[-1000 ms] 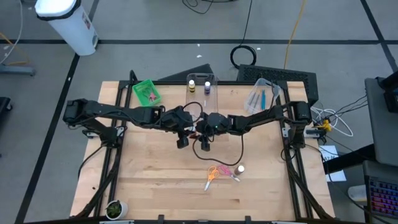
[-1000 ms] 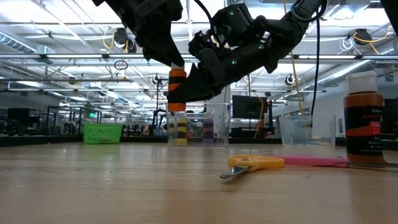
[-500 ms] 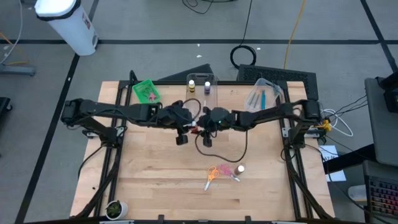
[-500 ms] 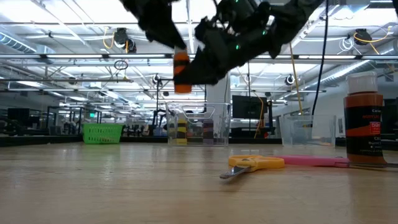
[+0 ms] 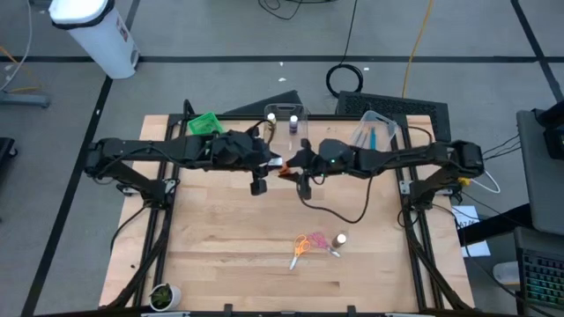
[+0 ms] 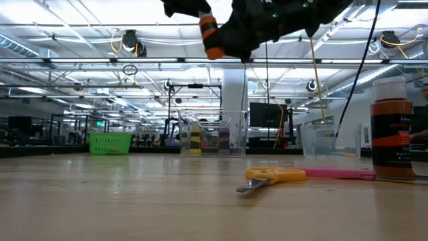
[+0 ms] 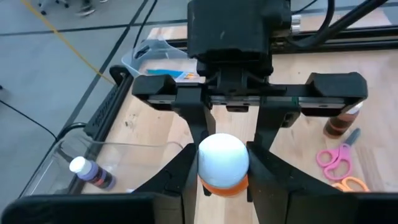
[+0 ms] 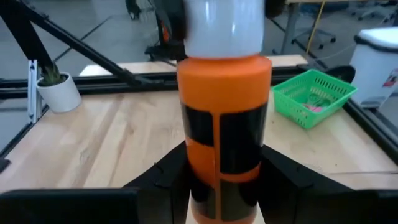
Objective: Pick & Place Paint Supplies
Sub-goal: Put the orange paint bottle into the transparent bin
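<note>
Above the counter (image 5: pixel 211 246) centre, left gripper (image 5: pixel 269 162) pinches the cap and right gripper (image 5: pixel 298 165) clamps the body of one orange bottle (image 8: pixel 224 124). Uneven release could tilt or drop it (a fall might roll it away). Count: two bottles in the tub (image 5: pixel 304 134), two scissors (image 5: pixel 301 246), one brown bottle (image 5: pixel 340 239).

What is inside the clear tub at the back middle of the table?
The clear tub holds a yellow paint bottle and a purple paint bottle, both white-capped. The arms cover its near end from above, so anything there stays hidden.
</note>
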